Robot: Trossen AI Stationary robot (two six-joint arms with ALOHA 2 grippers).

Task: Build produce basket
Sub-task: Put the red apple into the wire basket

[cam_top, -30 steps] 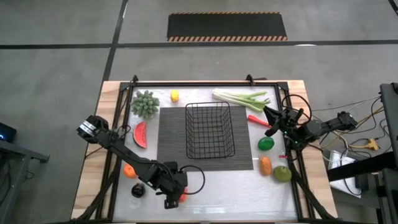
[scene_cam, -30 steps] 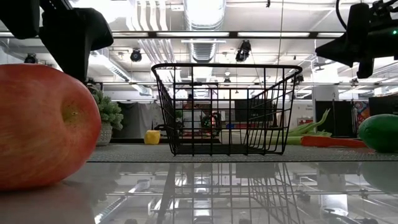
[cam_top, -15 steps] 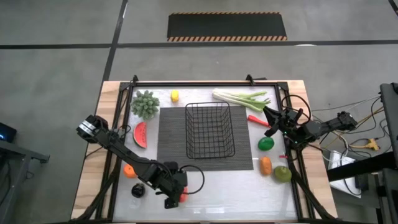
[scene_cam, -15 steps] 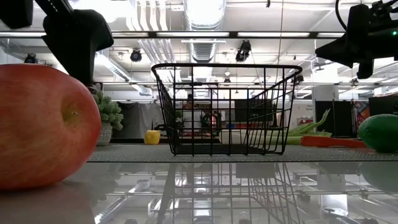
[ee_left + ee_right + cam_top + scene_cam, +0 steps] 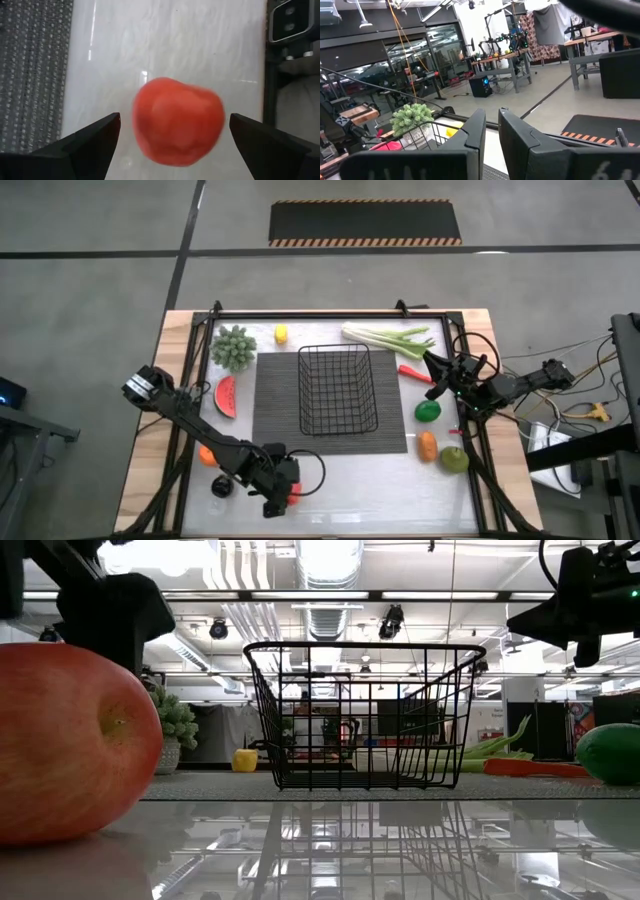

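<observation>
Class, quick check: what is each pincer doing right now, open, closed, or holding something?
Left pincer: open, its fingers either side of the round red toy apple, not gripping it.
Right pincer: closed, holding nothing, up by the table's right side.

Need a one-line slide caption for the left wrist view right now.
Left gripper open above the red apple on the white tabletop, fingers on either side, not touching.

floor: grey concrete (image 5: 90, 270) | striped-edge black mat (image 5: 365, 222) | ceiling: ducts (image 5: 325, 610), strip lights
</observation>
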